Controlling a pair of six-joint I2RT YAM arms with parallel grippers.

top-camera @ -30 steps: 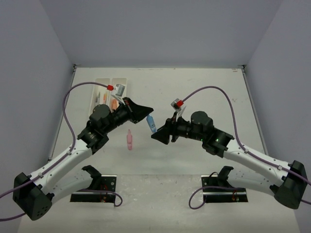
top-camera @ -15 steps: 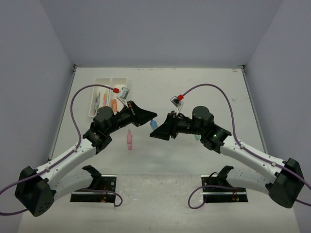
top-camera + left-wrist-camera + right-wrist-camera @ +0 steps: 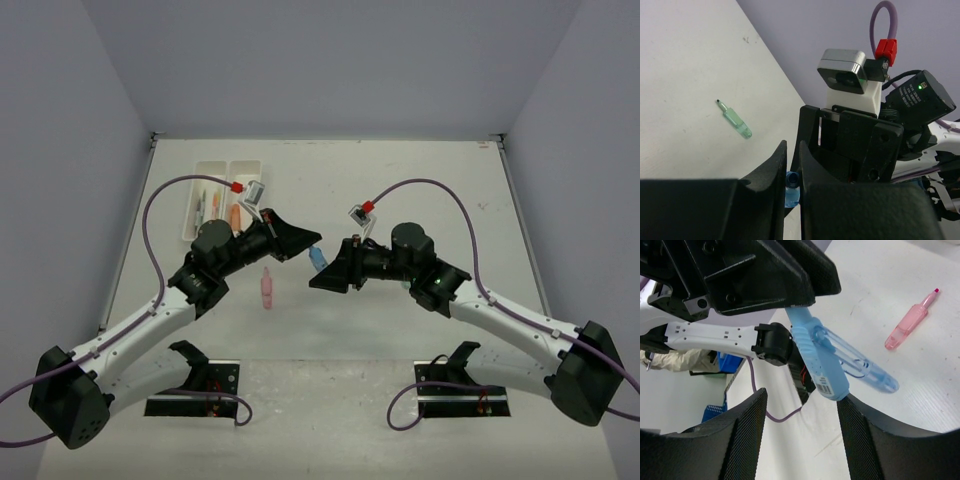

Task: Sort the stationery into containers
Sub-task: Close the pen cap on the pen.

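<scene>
Midway between the arms, over the white tabletop (image 3: 420,180), the left claw (image 3: 312,240) pinches one end of a stubby blue translucent plastic pen (image 3: 318,259). The right claw (image 3: 320,272) stands spread either side of it.

White surface (image 3: 420,180) is enclosed on three sides by pale lilac walls (image 3: 330,70). Faint dark specks (image 3: 483,207) are noted toward its right side. Off the surface, a blue crate (image 3: 729,363) and a beige bundle (image 3: 675,361) are glimpsed, blurred.

pen (image 3: 812,347): blue (partly clear) | marker (image 3: 905,329): pink | highlighter (image 3: 737,123): green | trays (image 3: 246,170): white
</scene>
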